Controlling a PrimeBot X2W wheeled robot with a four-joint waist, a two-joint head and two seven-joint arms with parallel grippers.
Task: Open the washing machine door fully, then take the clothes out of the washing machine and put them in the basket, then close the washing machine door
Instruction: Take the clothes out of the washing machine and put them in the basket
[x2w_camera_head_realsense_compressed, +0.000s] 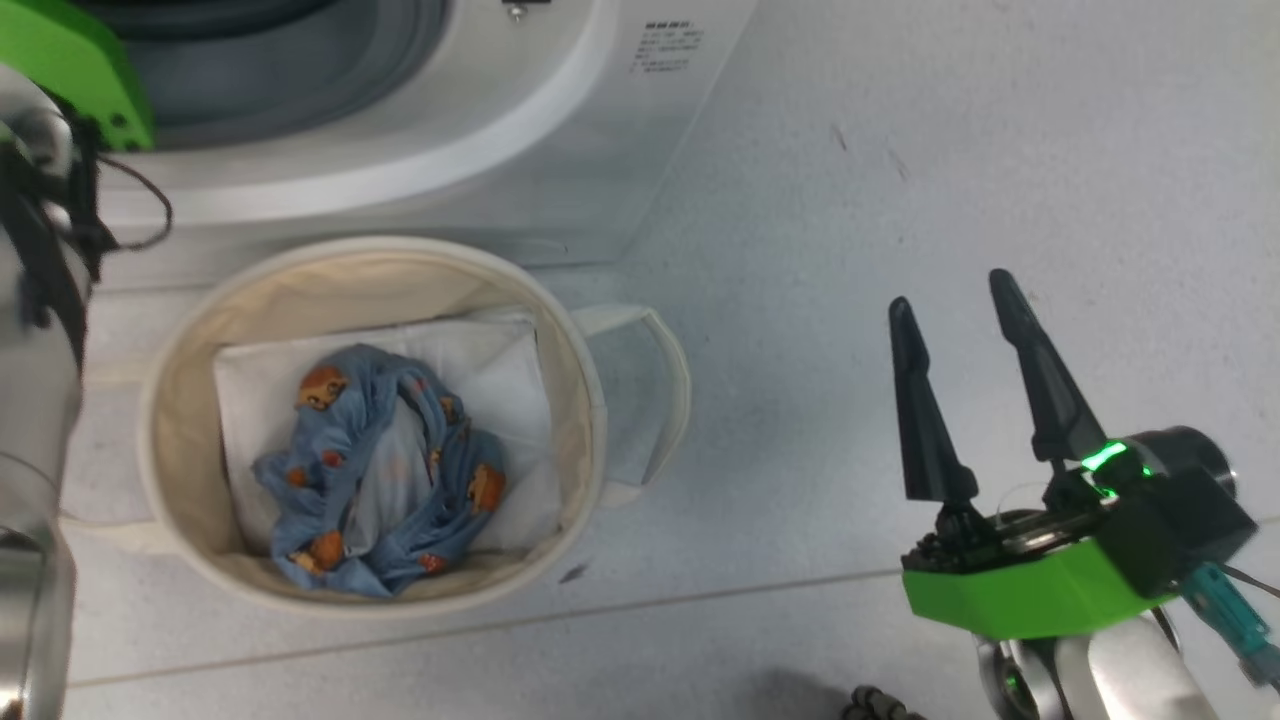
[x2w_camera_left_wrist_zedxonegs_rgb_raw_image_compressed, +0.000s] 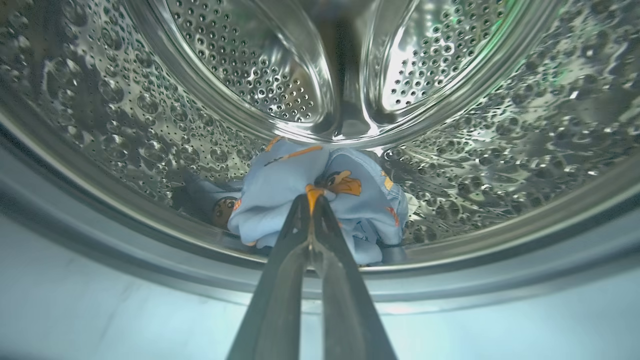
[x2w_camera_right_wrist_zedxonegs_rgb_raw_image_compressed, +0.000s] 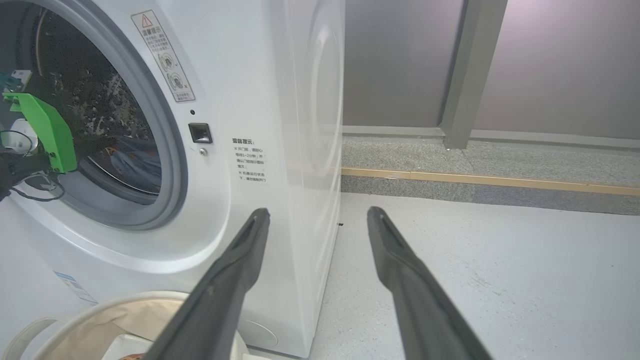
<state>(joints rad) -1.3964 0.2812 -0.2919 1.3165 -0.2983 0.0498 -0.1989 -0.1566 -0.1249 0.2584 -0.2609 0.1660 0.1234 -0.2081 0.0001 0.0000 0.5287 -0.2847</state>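
Inside the steel drum of the washing machine (x2w_camera_left_wrist_zedxonegs_rgb_raw_image_compressed: 150, 115), my left gripper (x2w_camera_left_wrist_zedxonegs_rgb_raw_image_compressed: 312, 196) is shut on a fold of the light-blue bear-print clothes (x2w_camera_left_wrist_zedxonegs_rgb_raw_image_compressed: 280, 195) lying at the drum's bottom. Another bundle of the clothes (x2w_camera_head_realsense_compressed: 385, 470) lies in the cream basket (x2w_camera_head_realsense_compressed: 175, 360) on the floor before the washing machine (x2w_camera_head_realsense_compressed: 600, 120). My left arm's green wrist (x2w_camera_right_wrist_zedxonegs_rgb_raw_image_compressed: 45, 130) reaches into the opening of the washing machine (x2w_camera_right_wrist_zedxonegs_rgb_raw_image_compressed: 240, 100). My right gripper (x2w_camera_head_realsense_compressed: 955, 295) hangs open over the floor to the basket's right, nothing between its fingers; its fingers (x2w_camera_right_wrist_zedxonegs_rgb_raw_image_compressed: 250, 240) stand apart. The washing machine door is out of view.
A white sheet (x2w_camera_head_realsense_compressed: 500, 350) lines the basket, whose loop handle (x2w_camera_head_realsense_compressed: 650, 390) sticks out to the right. Pale floor (x2w_camera_head_realsense_compressed: 900, 150) spreads right of the machine. A grey wall with a raised kerb (x2w_camera_right_wrist_zedxonegs_rgb_raw_image_compressed: 475, 175) stands behind. The basket rim (x2w_camera_right_wrist_zedxonegs_rgb_raw_image_compressed: 100, 310) sits below the machine front.
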